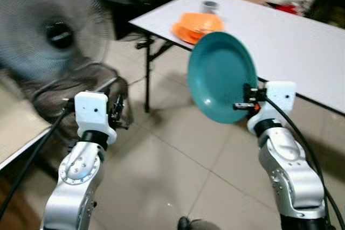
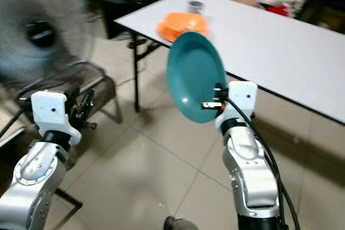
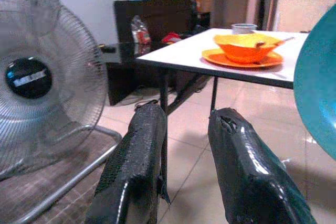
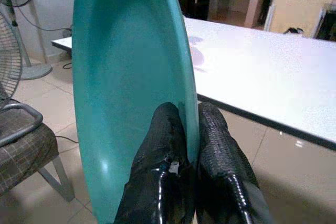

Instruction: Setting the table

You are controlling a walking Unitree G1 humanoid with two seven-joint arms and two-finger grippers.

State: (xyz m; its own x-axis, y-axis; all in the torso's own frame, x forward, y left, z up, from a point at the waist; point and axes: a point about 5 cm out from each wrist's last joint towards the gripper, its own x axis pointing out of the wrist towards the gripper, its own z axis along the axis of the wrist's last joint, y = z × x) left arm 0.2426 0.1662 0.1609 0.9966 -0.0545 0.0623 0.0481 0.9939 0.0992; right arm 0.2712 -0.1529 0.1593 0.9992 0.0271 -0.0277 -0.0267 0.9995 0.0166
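A teal plate [image 1: 221, 76] stands on edge in the air, just short of the white table [image 1: 291, 41]. My right gripper [image 1: 245, 103] is shut on its lower rim, one finger on each face [image 4: 189, 111]. On the table's near left corner an orange bowl [image 1: 200, 22] sits on an orange plate [image 1: 182, 32], with a small grey cup [image 1: 210, 6] behind them. My left gripper [image 1: 117, 112] is raised at the left, over a chair, and its fingers [image 3: 142, 145] are apart with nothing between them.
A large standing fan [image 1: 48, 30] is close on the left. Below it is a metal-framed chair [image 1: 81, 87] with a checked seat. A dark cabinet [image 3: 152, 19] stands behind the table's left end. Tiled floor [image 1: 178, 154] lies between me and the table.
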